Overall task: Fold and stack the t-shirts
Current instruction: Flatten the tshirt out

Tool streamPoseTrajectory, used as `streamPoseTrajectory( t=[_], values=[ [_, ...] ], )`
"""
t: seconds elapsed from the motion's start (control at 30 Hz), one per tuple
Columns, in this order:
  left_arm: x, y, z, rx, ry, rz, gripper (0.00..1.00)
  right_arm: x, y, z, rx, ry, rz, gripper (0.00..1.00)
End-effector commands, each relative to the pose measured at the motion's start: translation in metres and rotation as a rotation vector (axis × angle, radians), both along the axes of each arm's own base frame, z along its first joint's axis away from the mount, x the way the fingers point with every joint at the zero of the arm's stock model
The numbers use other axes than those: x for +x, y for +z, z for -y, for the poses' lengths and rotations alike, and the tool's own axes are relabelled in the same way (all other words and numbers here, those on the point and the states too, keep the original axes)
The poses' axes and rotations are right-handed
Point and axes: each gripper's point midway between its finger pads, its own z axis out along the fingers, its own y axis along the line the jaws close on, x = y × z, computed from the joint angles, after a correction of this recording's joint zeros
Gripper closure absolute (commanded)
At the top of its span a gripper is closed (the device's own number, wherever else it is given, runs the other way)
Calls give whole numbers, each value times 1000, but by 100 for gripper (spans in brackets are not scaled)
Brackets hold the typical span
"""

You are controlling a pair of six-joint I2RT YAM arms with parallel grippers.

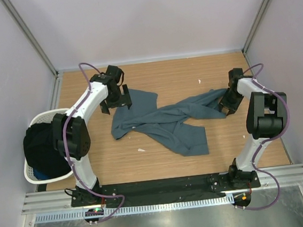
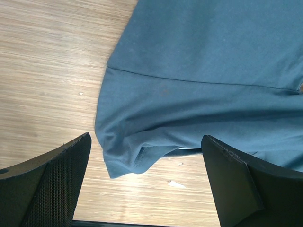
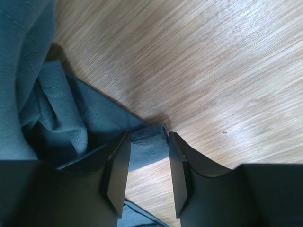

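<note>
A slate blue-grey t-shirt (image 1: 168, 122) lies crumpled and twisted across the middle of the wooden table. My left gripper (image 1: 117, 105) hovers over its far left corner. In the left wrist view the shirt (image 2: 199, 71) has a hemmed corner lying between the wide-open jaws of my left gripper (image 2: 146, 142), which touch nothing. My right gripper (image 1: 225, 106) is at the shirt's right end. In the right wrist view my right gripper (image 3: 148, 142) is partly open, its jaws on either side of a stitched hem of the shirt (image 3: 52, 104) that lies on the wood.
A white plastic laundry basket (image 1: 40, 118) stands off the table's left edge, holding dark clothes (image 1: 42, 151). Small white scraps (image 1: 141, 150) lie on the wood. Grey walls close in the far and side edges.
</note>
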Motion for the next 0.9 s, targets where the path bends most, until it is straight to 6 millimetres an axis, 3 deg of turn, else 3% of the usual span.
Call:
streamPoseTrajectory(
  t=[0.0, 0.2, 0.27, 0.43, 0.5, 0.6, 0.73, 0.8, 0.83, 0.87],
  values=[
    [4, 22, -4, -18, 13, 47, 0, 6, 1, 1, -8, -32, 35, 57],
    [8, 28, -9, -51, 30, 57, 0, 1, -6, 0, -5, -47, 37, 57],
    [9, 31, -10, -64, 35, 60, 0, 1, -6, 1, -9, -56, 46, 62],
    [14, 35, -13, -77, 49, 73, 0, 6, 1, 2, -12, -70, 73, 93],
    [19, 35, -13, -87, 63, 79, 0, 5, 9, 4, -25, -73, 78, 99],
    [36, 32, -10, -132, 111, 100, 0, 5, 29, 11, -73, -62, 99, 99],
    [79, 35, 0, -198, 123, 205, 0, 5, 47, 21, -130, -44, 107, 99],
    [95, 27, 6, -210, 104, 226, 0, 4, 46, 21, -128, -34, 103, 99],
    [111, 37, 10, -218, 82, 280, 0, 1, 41, 20, -121, -29, 92, 99],
    [118, 34, 11, -211, 74, 288, 0, 1, 40, 18, -112, -26, 90, 99]
  ],
)
